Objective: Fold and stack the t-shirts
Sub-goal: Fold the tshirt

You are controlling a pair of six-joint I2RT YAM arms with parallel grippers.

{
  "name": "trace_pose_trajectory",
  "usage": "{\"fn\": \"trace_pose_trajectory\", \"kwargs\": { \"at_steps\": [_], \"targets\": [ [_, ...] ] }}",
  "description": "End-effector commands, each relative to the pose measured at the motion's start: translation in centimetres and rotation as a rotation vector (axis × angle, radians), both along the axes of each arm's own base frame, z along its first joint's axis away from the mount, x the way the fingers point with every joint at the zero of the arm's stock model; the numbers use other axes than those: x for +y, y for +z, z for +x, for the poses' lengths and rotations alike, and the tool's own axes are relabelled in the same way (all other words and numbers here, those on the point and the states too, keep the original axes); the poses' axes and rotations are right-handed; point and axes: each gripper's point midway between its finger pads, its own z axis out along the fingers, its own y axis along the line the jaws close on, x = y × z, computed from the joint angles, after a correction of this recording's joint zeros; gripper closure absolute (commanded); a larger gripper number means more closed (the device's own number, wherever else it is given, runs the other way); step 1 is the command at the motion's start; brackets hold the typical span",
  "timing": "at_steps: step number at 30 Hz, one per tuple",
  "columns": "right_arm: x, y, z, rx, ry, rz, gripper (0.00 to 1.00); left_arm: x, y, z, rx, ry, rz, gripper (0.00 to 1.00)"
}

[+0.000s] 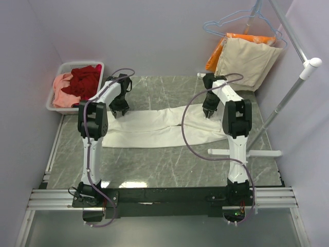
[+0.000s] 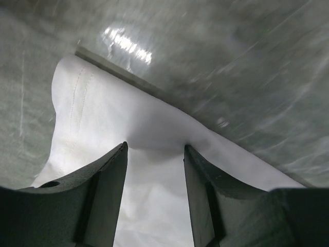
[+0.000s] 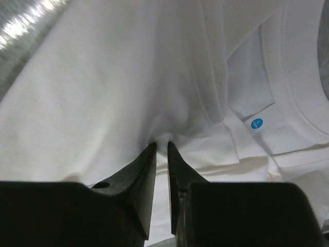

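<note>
- Table [image 1: 154, 167], grey marbled top; white t-shirt [image 1: 154, 126] lies across its middle as a long flattened band running left to right, between the two arms.
- Left gripper [image 1: 121, 107] sits over the left end of the band. In the left wrist view the left gripper [image 2: 155, 146] has its jaws well apart, nothing clamped; the white t-shirt [image 2: 97, 118] lies flat below and beyond the fingertips, a stitched hem line visible at upper left of the frame.
- Right gripper [image 1: 209, 112] is down on the right end of the band. In the right wrist view the right gripper [image 3: 161, 145] is nearly closed, pinching a small pucker of the white t-shirt [image 3: 103, 87]; fabric creases radiate from the tips.
- Same view, right of frame: ribbed collar [image 3: 298, 105] and a round blue size sticker [image 3: 257, 123] just inside it. No print shows on the side facing up.
- Basket [image 1: 55, 85], white, at upper left of the top view, off the table's far left corner. Holds a dark red t-shirt [image 1: 85, 81] bunched on top and a salmon pink t-shirt [image 1: 62, 95] at its left side; both unfolded.
- Upper right of the top view: beige cloth [image 1: 248, 64] draped over a wire hanger [image 1: 241, 20], orange cloth [image 1: 215, 55] behind it, both on the rack pole [image 1: 288, 98], well apart from the white t-shirt.
</note>
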Motion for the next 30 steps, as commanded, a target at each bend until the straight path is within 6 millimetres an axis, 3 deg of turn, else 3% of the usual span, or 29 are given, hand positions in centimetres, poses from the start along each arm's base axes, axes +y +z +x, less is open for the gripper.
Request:
{"fn": "trace_pose_trajectory", "kwargs": {
  "at_steps": [1, 3, 7, 11, 12, 13, 16, 21, 27, 30],
  "targets": [
    [0.9, -0.5, 3.0, -0.048, 0.006, 0.013, 0.78, -0.5, -0.6, 3.3, -0.062, 0.024, -0.028, 0.46],
    [0.9, 0.0, 4.3, -0.079, 0.005, 0.019, 0.78, -0.4, -1.7, 4.0, -0.056, 0.032, -0.037, 0.46],
    [1.1, 0.4, 6.2, -0.138, 0.012, 0.022, 0.78, 1.0, -1.8, 5.8, -0.087, 0.078, -0.042, 0.47],
    [0.1, 1.7, 6.4, -0.167, 0.005, -0.014, 0.77, 3.1, -1.0, 5.1, -0.099, 0.121, 0.009, 0.47],
    [0.0, 1.9, 6.2, -0.171, 0.005, -0.021, 0.77, 3.3, 0.4, 5.2, -0.132, 0.128, 0.007, 0.47],
    [-0.4, 2.6, 6.1, -0.185, 0.001, -0.029, 0.77, 3.9, -0.2, 4.0, -0.106, 0.136, 0.015, 0.46],
    [-1.8, 3.1, 5.5, -0.193, -0.029, -0.065, 0.77, 4.7, 0.8, 3.5, -0.13, 0.141, 0.019, 0.46],
    [-2.5, 4.3, 5.6, -0.236, -0.038, -0.084, 0.77, 4.6, 2.9, 5.0, -0.198, 0.068, 0.014, 0.45],
    [-1.7, 6.6, 6.3, -0.311, -0.003, -0.06, 0.77, 4.6, 5.9, 5.7, -0.29, 0.03, 0.005, 0.43],
    [-0.1, 8.1, 6.8, -0.365, 0.047, -0.03, 0.74, 4.0, 7.4, 6.2, -0.356, 0.01, -0.033, 0.42]
  ]
}}
